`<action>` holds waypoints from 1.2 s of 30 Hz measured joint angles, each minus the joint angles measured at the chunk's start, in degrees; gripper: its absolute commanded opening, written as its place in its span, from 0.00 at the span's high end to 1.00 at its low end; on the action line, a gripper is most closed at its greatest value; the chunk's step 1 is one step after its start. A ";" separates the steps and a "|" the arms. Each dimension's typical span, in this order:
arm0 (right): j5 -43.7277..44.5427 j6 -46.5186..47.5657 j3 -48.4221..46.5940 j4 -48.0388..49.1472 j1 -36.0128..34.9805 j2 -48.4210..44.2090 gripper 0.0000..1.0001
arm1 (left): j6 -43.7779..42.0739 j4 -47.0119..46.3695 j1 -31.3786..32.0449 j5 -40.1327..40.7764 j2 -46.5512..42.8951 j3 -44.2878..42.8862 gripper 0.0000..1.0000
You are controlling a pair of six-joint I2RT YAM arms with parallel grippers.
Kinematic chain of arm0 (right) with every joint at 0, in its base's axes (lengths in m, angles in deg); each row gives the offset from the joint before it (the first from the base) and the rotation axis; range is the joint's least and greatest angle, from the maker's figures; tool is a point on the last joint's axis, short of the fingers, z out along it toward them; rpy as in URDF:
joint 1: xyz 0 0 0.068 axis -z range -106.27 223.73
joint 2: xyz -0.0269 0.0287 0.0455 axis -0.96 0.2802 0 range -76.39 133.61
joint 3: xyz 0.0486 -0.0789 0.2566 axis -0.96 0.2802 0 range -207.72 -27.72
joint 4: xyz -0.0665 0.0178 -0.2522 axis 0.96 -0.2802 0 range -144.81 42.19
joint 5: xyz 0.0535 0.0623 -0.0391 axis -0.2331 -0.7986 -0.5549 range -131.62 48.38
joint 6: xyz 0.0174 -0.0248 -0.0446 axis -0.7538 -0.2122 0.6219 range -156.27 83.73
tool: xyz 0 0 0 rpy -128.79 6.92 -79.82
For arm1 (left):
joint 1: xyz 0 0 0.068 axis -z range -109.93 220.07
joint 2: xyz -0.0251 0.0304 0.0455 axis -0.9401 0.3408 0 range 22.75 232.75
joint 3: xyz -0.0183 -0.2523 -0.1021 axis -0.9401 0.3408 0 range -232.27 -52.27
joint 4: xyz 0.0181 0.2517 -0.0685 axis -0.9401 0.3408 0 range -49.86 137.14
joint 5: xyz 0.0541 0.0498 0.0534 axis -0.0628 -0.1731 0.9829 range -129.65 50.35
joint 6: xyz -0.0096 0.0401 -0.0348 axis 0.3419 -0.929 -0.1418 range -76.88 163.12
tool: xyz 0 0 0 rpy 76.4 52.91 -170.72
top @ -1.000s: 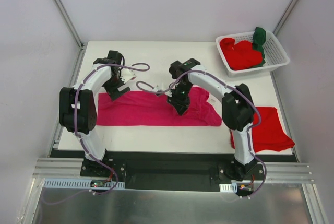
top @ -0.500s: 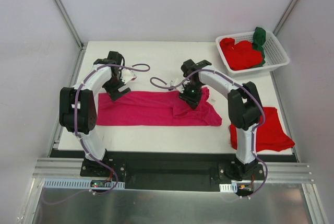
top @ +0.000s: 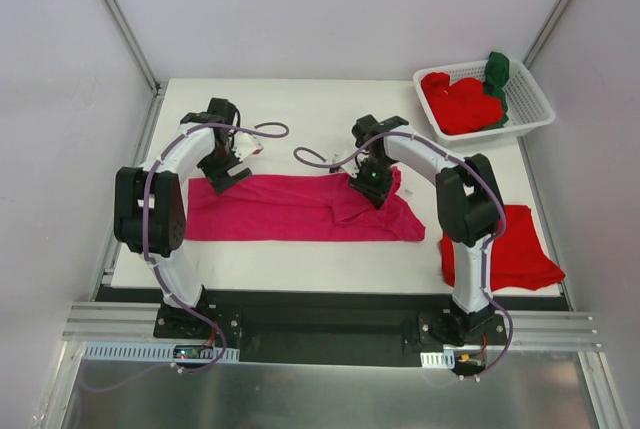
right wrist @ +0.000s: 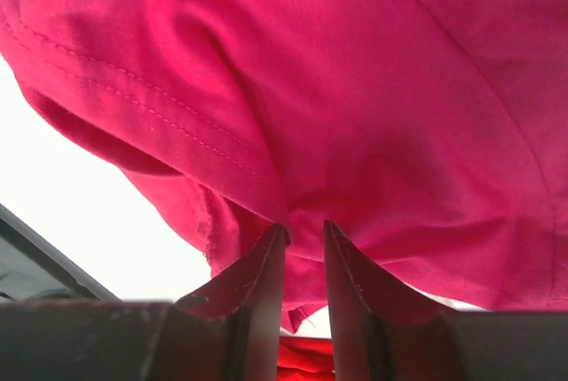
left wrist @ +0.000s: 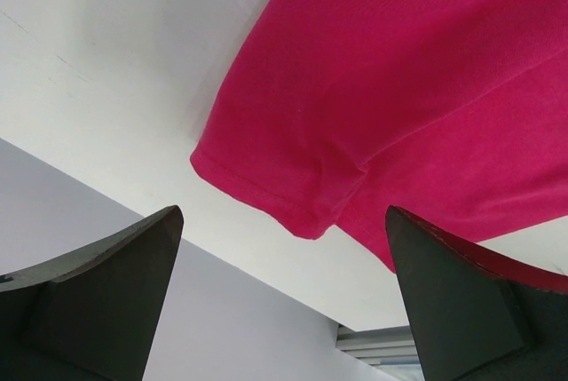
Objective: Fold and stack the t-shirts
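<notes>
There, pinched a bump of the pink t-shirt (top: 290, 209) in the right gripper (right wrist: 303, 230), near its right end on the table (top: 300, 109). Held the left gripper (left wrist: 282, 214) spread wide over a corner near its left end.

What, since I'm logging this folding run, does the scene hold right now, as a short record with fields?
magenta t-shirt: spread as a long band across the table, bunched near its right end
left gripper: open, over the shirt's left end, holding nothing
right gripper: shut on a pinch of the magenta t-shirt near its right end
red t-shirt: lying at the table's near right corner
basket: at the far right corner, holding a heap of red t-shirts and a dark green t-shirt
</notes>
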 measured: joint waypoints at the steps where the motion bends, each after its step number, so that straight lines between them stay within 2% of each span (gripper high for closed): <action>1: 0.00 0.00 0.20 -0.15 0.15 0.00 0.75 | 0.00 0.00 0.11 -0.02 0.00 0.00 0.01; 5: -0.52 0.09 0.42 -1.53 0.26 -0.02 0.99 | 0.00 0.02 0.11 -0.02 0.00 -0.02 0.01; 25: -13.14 0.02 -2.43 -14.10 -2.38 -2.82 0.99 | 0.02 0.00 0.83 0.02 0.00 -0.61 0.01; 36: -15.67 1.92 0.26 -16.39 -4.70 -3.89 0.99 | 0.00 0.00 0.83 0.02 0.00 -0.61 0.01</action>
